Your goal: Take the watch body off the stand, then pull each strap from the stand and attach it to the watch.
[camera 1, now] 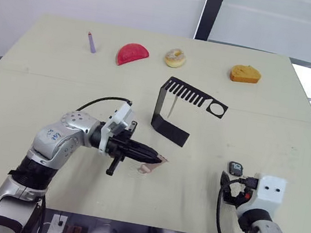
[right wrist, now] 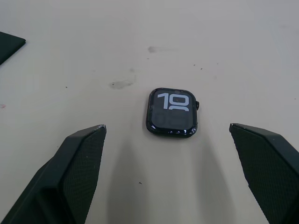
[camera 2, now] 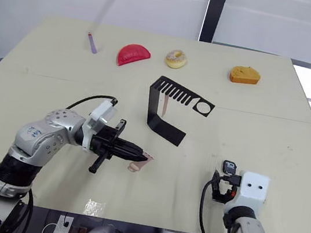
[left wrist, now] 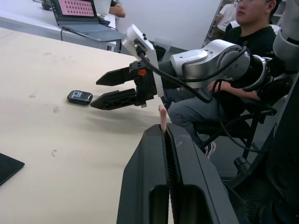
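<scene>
The black stand [camera 1: 172, 128] sits mid-table, and one pale pink strap [camera 2: 165, 107] hangs under its slotted arm. The other strap [camera 1: 152, 164] is off the stand, low over the table in front of it, with my left gripper [camera 1: 156, 155] shut on one end; its tip pokes out past the closed fingers [left wrist: 161, 116]. The watch body [camera 1: 236, 168] lies flat on the table at the right with its screen up. My right gripper [right wrist: 167, 128] hovers just in front of it, open, with the watch body [right wrist: 171, 112] lying just beyond the spread fingers and touching neither.
Along the far side lie a purple stick [camera 1: 91, 42], a red slice [camera 1: 132, 54], a donut [camera 1: 175, 57] and an orange food piece [camera 1: 245, 74]. A seated person [left wrist: 252, 42] and a laptop [left wrist: 81, 14] are beyond the table edge.
</scene>
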Robot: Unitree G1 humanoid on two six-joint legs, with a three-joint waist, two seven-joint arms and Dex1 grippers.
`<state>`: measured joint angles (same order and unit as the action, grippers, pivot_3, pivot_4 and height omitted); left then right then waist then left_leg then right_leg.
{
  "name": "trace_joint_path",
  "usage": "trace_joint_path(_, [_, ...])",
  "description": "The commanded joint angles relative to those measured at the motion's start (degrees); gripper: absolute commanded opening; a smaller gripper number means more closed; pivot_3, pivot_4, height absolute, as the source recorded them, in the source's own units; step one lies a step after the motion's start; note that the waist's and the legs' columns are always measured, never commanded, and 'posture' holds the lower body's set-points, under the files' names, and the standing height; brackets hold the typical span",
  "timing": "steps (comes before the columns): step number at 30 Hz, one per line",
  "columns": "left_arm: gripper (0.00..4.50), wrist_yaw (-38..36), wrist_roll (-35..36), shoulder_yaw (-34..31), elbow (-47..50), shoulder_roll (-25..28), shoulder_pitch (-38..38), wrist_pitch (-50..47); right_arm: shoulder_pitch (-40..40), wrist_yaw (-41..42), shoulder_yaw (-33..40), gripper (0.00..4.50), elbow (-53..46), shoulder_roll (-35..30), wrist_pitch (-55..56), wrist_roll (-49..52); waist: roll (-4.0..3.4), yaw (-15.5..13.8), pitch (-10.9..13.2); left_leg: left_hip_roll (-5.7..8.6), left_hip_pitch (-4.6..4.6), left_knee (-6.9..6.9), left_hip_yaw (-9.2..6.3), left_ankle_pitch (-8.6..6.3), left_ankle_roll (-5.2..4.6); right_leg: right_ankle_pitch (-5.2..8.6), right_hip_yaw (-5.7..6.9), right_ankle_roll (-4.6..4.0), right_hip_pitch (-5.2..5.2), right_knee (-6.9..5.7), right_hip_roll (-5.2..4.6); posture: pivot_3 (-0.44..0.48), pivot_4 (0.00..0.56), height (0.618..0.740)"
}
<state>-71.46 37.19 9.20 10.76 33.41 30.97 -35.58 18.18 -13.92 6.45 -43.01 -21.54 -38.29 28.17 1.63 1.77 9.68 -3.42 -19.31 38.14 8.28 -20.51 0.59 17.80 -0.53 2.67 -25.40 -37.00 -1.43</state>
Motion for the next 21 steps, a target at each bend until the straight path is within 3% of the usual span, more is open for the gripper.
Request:
trace_joint_path(1, [0.00, 0.7, 1.1, -1.5, 2.3, 0.2, -0.1, -0.3, -2.7, -1.2, -0.7, 4.48, 1.1, 2.0, -1.3, -3.8, 0.00, 0.0, 0.0, 0.00, 0.00, 0.00, 0.01, 0.00, 0.00, 0.00, -0.01, 0.00, 0.00, -0.01, 0.00, 0.000, 0.150, 0.737])
trace_joint_path(12, [0.00, 1.6, 1.4, -2.0, 2.7, 0.1, 0.1, -0.8, -7.3, -1.5, 0.8, 4.48, 4.0, 10.6, -6.1, -8.5, -0.01, 0.2, 0.0, 0.00, 0.02, 0.03, 0.02, 0.00, 0.00, 0.00, 0.00, 0.00, -0.02, -0.09, 0.00, 0.000, 0.150, 0.737])
trace_joint_path(15, [0.00, 1.8, 1.5, -2.1, 2.6, 0.0, 0.1, -0.8, -7.7, -1.0, 0.9, 3.84, 3.9, 11.2, -6.8, -9.4, -0.01, 0.2, 0.0, 0.00, 0.02, 0.04, 0.02, 0.00, 0.00, 0.00, 0.00, 0.00, -0.02, -0.10, 0.00, 0.000, 0.150, 0.737])
trace_joint_path(21, [0.00, 1.8, 1.5, -2.1, 2.4, -0.1, 0.2, -0.8, -8.7, -0.9, 2.0, 3.84, 4.5, 12.8, -7.7, -10.3, -0.01, 0.2, 0.0, 0.01, 0.02, 0.04, 0.02, 0.00, 0.00, 0.00, 0.00, 0.00, -0.02, -0.11, 0.00, 0.000, 0.150, 0.737])
